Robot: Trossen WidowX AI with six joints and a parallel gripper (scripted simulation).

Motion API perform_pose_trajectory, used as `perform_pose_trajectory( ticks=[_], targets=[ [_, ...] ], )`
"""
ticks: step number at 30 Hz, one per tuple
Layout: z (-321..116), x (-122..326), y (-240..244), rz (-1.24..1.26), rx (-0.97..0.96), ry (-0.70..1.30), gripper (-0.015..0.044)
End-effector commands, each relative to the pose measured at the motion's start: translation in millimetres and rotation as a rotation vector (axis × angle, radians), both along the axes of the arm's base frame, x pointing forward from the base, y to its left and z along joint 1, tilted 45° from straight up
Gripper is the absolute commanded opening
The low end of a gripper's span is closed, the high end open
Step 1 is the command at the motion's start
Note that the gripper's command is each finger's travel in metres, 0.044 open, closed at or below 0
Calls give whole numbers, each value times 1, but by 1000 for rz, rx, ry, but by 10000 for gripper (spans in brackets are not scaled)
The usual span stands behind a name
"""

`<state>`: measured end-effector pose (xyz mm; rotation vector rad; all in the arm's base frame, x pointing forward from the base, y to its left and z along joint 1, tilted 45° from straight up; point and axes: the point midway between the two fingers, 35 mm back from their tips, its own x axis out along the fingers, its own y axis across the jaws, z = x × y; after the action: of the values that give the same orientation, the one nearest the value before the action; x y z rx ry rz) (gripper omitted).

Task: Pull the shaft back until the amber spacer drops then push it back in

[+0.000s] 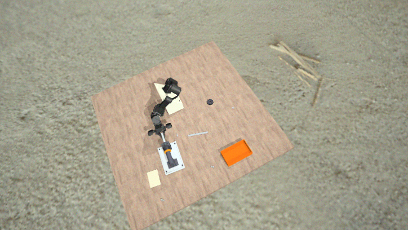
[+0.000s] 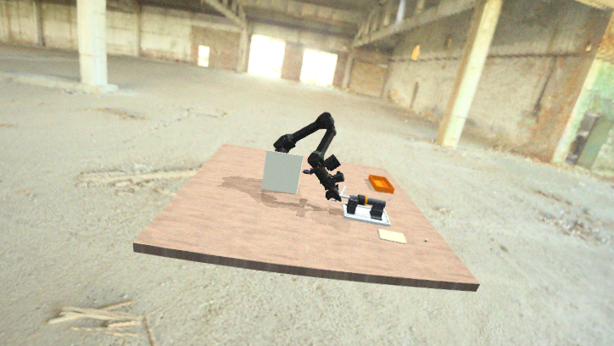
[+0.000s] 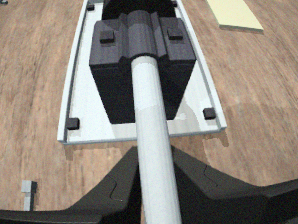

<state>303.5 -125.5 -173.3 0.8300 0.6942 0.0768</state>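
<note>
The light grey shaft [image 1: 163,137] [image 2: 345,197] [image 3: 148,95] runs from my fingers into the near dark block [image 1: 166,146] [image 2: 352,205] [image 3: 141,40]. My gripper [image 1: 162,133] [image 2: 338,198] [image 3: 150,152] is shut on the shaft, a little outside that block. The amber spacer [image 1: 167,150] [image 2: 365,200] sits in line on the far side of the near block, raised above the white base plate [image 1: 180,161] [image 3: 87,100]. Dark cylindrical parts [image 1: 169,156] [image 2: 374,201] stretch from it to the far dark block [image 1: 172,163] [image 2: 376,212]. The wrist view hides the amber spacer.
A pale yellow card [image 1: 153,178] [image 2: 392,236] [image 3: 237,15] lies near the plate. An orange tray [image 1: 236,153] [image 2: 381,183], a grey bar [image 1: 197,133], a dark ring [image 1: 209,99] and small metal pieces [image 1: 212,166] [image 3: 28,192] are on the table. A pale panel [image 2: 281,171] stands near the arm's base.
</note>
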Motion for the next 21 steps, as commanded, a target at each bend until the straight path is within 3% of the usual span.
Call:
perform_pose_trajectory(
  ticks=[1,21],
  targets=[
    [0,-1,1,5,-1,-4,0],
    [0,-2,1,5,-1,-3,0]
  ],
)
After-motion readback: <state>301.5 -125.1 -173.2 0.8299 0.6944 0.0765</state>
